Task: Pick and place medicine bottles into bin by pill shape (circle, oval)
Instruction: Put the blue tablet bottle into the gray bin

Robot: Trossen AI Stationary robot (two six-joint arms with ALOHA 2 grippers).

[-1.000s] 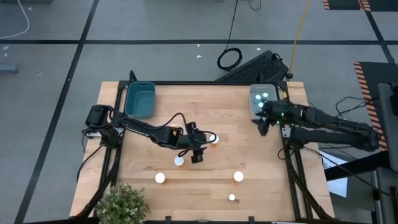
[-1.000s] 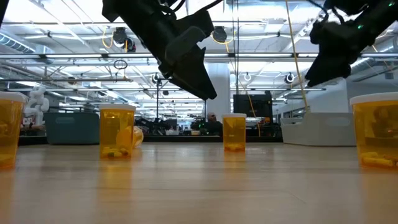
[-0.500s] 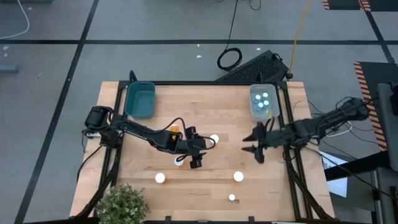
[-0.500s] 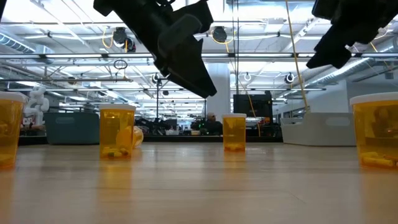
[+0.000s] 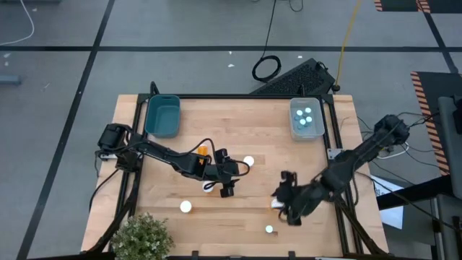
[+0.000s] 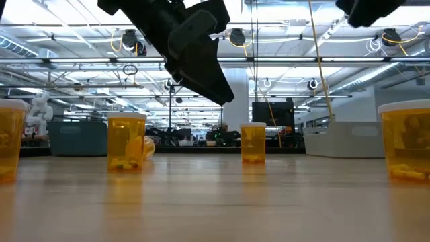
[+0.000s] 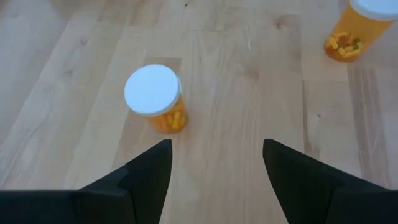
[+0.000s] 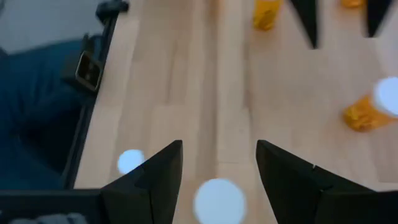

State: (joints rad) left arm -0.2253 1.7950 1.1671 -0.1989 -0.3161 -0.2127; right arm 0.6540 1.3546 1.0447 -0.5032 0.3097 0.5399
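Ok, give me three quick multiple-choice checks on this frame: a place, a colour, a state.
1. On which arm's side of the table is the teal bin?
A. right arm's
B. left arm's
C. dead centre

2. What colour is the cap of the bottle ahead of the left gripper?
A. white
B. red
C. black

3. How do the left gripper's fingers stand?
A. shut on a bottle
B. shut, empty
C. open, nothing between them

Answers:
1 B: the high view shows the teal bin at the far corner on the left arm's side.
2 A: the left wrist view shows the orange bottle with a round white cap.
3 C: the left gripper shows its fingers apart, with bare wood between them. The right gripper is also open, over the near right of the table.
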